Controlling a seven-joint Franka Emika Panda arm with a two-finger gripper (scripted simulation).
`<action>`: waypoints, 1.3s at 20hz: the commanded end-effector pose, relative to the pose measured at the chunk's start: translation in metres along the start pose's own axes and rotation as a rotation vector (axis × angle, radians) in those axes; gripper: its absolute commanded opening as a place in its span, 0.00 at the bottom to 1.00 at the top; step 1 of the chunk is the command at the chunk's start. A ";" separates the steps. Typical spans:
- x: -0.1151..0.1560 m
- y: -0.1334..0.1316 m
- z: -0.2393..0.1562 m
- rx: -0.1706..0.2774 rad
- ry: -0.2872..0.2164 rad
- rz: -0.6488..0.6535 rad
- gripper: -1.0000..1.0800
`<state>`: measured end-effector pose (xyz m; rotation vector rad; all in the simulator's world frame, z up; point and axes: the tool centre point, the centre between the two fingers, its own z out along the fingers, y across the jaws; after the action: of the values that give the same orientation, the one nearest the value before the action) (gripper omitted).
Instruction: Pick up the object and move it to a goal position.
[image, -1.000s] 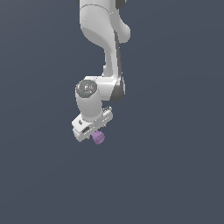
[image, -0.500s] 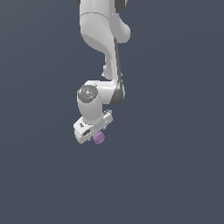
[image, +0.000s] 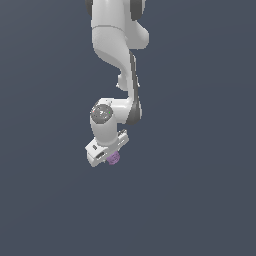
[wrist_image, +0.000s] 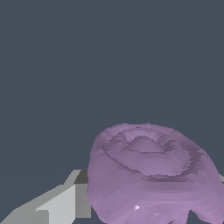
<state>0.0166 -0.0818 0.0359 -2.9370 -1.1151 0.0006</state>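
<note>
The object is a small light-purple knobbly lump resting under the white gripper in the exterior view. The gripper is open around it and hangs from the white arm above a plain dark grey surface. In the wrist view the object fills much of the picture, showing its ringed circular face. One grey finger shows beside it, touching it. The other finger is hidden behind the lump.
The white arm comes down from the top of the exterior view. Around it only the flat dark grey ground shows. No goal marker shows in either view.
The gripper has shifted slightly toward the exterior view's right and a little down. The purple object has stayed in place.
</note>
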 end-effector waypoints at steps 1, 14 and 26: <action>0.000 0.000 0.001 0.000 0.000 0.000 0.00; -0.003 0.000 -0.005 -0.001 0.001 -0.001 0.00; -0.044 0.004 -0.066 -0.001 0.000 -0.001 0.00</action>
<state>-0.0085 -0.1085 0.0905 -2.9362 -1.1170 0.0011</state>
